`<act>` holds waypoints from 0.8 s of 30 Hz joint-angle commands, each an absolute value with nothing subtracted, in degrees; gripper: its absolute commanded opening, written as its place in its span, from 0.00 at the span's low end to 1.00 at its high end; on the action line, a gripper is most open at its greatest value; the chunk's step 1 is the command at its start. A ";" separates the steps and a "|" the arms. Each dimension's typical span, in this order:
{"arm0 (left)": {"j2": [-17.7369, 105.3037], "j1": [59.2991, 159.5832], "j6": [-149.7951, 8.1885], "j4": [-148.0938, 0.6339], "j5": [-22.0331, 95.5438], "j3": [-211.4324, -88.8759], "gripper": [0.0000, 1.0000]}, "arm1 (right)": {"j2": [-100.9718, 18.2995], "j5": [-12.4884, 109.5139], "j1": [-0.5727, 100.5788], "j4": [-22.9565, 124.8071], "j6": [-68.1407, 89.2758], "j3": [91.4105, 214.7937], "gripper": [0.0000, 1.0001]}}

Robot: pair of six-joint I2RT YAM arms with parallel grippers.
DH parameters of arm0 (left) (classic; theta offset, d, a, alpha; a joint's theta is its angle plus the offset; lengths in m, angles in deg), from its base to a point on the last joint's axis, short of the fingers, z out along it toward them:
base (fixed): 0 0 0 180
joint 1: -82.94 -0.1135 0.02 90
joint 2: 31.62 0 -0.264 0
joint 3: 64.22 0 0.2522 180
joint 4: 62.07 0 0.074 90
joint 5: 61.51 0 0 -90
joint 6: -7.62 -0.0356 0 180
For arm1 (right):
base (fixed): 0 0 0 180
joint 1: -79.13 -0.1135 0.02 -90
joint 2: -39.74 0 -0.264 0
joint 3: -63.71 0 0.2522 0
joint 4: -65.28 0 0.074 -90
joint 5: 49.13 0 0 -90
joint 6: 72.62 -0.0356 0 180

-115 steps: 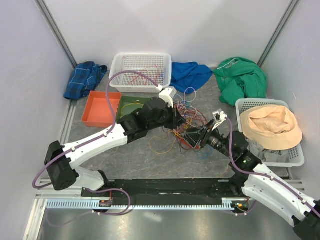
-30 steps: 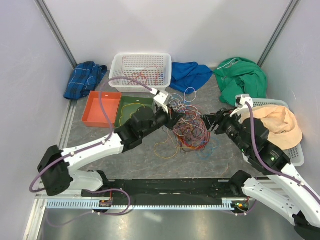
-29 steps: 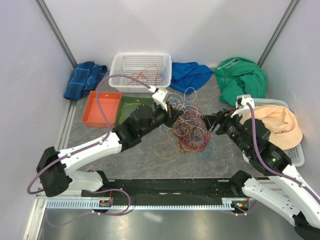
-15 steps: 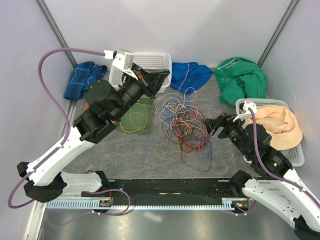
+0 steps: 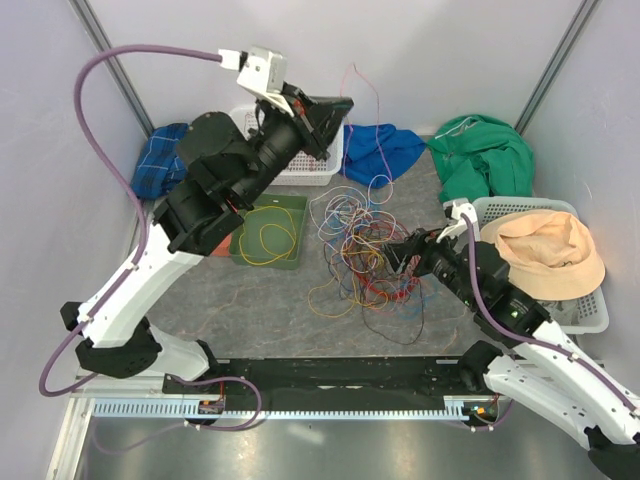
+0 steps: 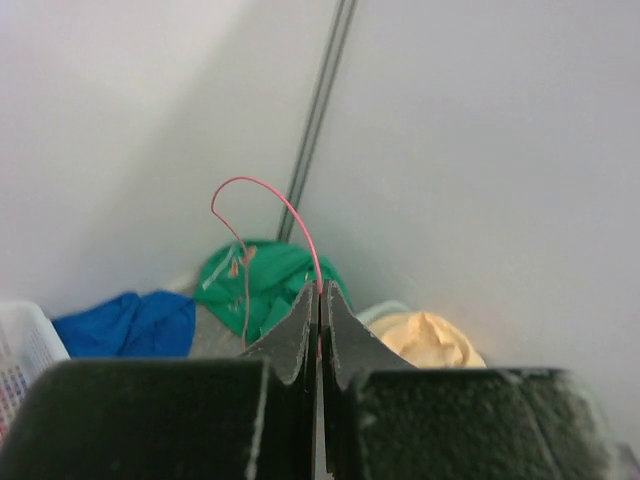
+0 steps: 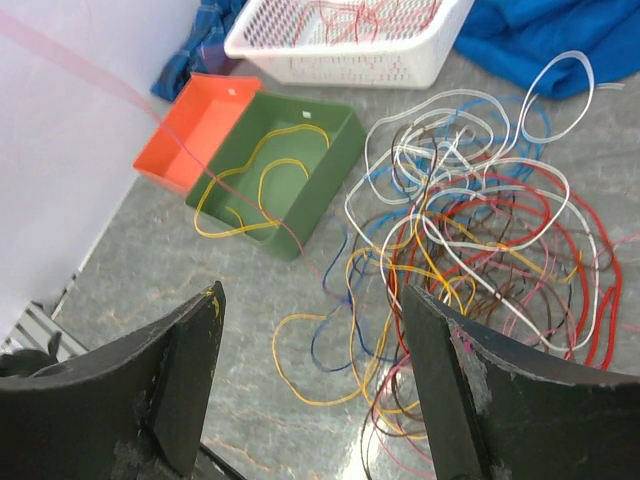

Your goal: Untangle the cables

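Note:
The cables (image 5: 360, 245) lie in a loose, many-coloured tangle on the table's middle. My left gripper (image 5: 340, 103) is raised high at the back, shut on one thin pink cable (image 5: 352, 80) that arcs above its tips and runs down toward the tangle. The left wrist view shows the jaws pressed together on that pink cable (image 6: 318, 270). My right gripper (image 5: 402, 255) hovers at the tangle's right edge, open and holding nothing. In the right wrist view its gripper (image 7: 310, 293) frames the cables (image 7: 470, 220), and the pink cable (image 7: 235, 195) stretches taut across the tray.
A green tray (image 5: 268, 262) holding a yellow cable (image 5: 265, 238) sits left of the tangle, with an orange tray (image 7: 195, 130) beside it. A white basket (image 7: 340, 40) with red cables stands behind. Blue cloth (image 5: 380, 150), green cloth (image 5: 485, 160), plaid cloth (image 5: 155, 165) and a hat basket (image 5: 590, 320) ring the area.
My left gripper rose out of the tangle and up toward the back, drawing the pink cable with it. My right gripper opened wider and moved slightly right and up to the tangle's edge.

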State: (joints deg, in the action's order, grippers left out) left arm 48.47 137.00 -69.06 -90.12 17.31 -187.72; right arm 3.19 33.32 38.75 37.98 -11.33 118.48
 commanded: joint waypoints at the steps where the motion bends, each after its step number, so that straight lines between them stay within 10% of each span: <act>1: 51.86 136.82 -77.72 -90.94 9.45 -198.55 0.02 | 3.80 34.90 38.70 43.43 -11.36 116.23 0.79; 24: 61.10 131.38 -85.29 -86.56 1.16 -207.72 0.02 | -5.35 38.15 38.70 59.18 -14.96 113.33 0.78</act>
